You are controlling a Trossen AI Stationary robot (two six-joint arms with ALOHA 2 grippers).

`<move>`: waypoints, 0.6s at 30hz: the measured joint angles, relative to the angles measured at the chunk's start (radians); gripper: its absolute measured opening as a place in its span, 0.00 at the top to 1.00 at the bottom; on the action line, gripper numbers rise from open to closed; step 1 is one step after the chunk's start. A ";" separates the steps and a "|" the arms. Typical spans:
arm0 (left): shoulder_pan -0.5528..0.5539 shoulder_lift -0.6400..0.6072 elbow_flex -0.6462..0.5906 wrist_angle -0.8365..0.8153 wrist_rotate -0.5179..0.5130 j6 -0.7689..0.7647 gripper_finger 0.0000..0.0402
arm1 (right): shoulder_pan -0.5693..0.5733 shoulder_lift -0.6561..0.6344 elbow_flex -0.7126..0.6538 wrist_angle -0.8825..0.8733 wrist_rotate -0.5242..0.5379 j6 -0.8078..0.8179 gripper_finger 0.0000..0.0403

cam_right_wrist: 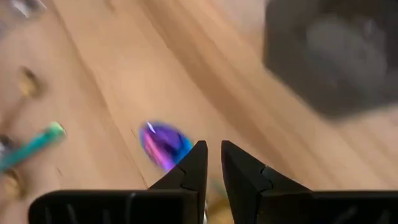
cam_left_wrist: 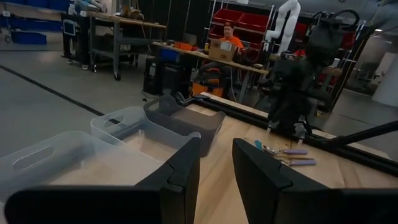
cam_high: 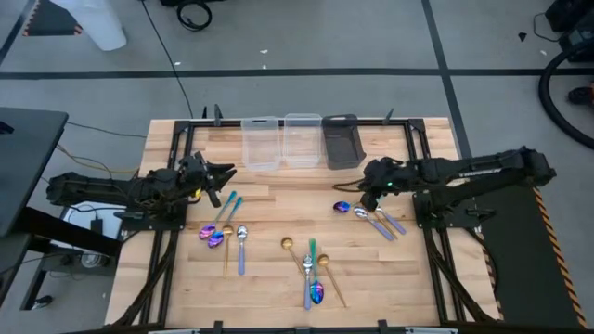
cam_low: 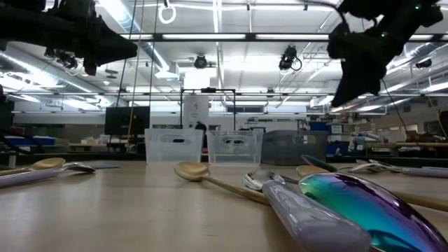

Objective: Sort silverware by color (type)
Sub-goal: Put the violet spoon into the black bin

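The silverware lies flat on the wooden table in three loose groups. At the left are teal-handled pieces (cam_high: 227, 206), iridescent bowls (cam_high: 211, 234) and a silver spoon (cam_high: 241, 243). In the middle are gold spoons (cam_high: 290, 246) and an iridescent spoon (cam_high: 317, 295). At the right are an iridescent spoon (cam_high: 342, 207) and lilac-handled silver spoons (cam_high: 379, 221). My right gripper (cam_high: 364, 197) hangs above the table beside the right group. Its fingers are open by a narrow gap (cam_right_wrist: 213, 160), just past the iridescent spoon's bowl (cam_right_wrist: 165, 144). My left gripper (cam_high: 223, 174) is open and empty above the table's left side (cam_left_wrist: 214, 163).
Two clear bins (cam_high: 261, 141) (cam_high: 302, 139) and a dark grey bin (cam_high: 341, 139) stand in a row at the table's far edge. Bare wood lies between the cutlery groups and the bins. A person sits at a bench in the room beyond (cam_left_wrist: 231, 38).
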 joint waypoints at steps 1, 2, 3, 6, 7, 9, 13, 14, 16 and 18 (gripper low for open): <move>0.000 -0.001 0.000 -0.004 0.000 0.000 0.75 | 0.000 0.026 0.011 -0.033 -0.018 0.022 0.85; 0.000 -0.001 0.000 -0.008 0.000 0.000 0.75 | 0.001 0.051 0.018 -0.065 -0.036 0.045 0.85; 0.000 -0.001 0.000 -0.011 0.000 0.000 0.75 | 0.003 0.073 0.020 -0.090 -0.056 0.069 0.85; 0.000 -0.001 0.000 -0.019 0.000 0.000 0.75 | 0.013 0.131 0.020 -0.170 -0.109 0.141 0.85; 0.000 -0.001 0.000 -0.018 0.000 0.000 0.75 | 0.017 0.146 0.020 -0.200 -0.129 0.164 0.85; 0.000 -0.001 0.000 -0.018 0.000 0.000 0.75 | 0.029 0.172 0.020 -0.253 -0.164 0.203 0.85; 0.000 -0.001 0.000 -0.018 0.000 0.000 0.75 | 0.060 0.193 0.020 -0.314 -0.194 0.259 0.82; 0.000 -0.001 0.000 -0.018 0.000 0.000 0.75 | 0.068 0.195 0.020 -0.324 -0.194 0.270 0.81; 0.000 -0.001 0.000 -0.018 0.001 0.000 0.75 | 0.081 0.195 0.020 -0.333 -0.196 0.290 0.78; -0.002 -0.001 0.000 -0.019 0.001 0.000 0.75 | 0.089 0.194 0.020 -0.334 -0.201 0.307 0.75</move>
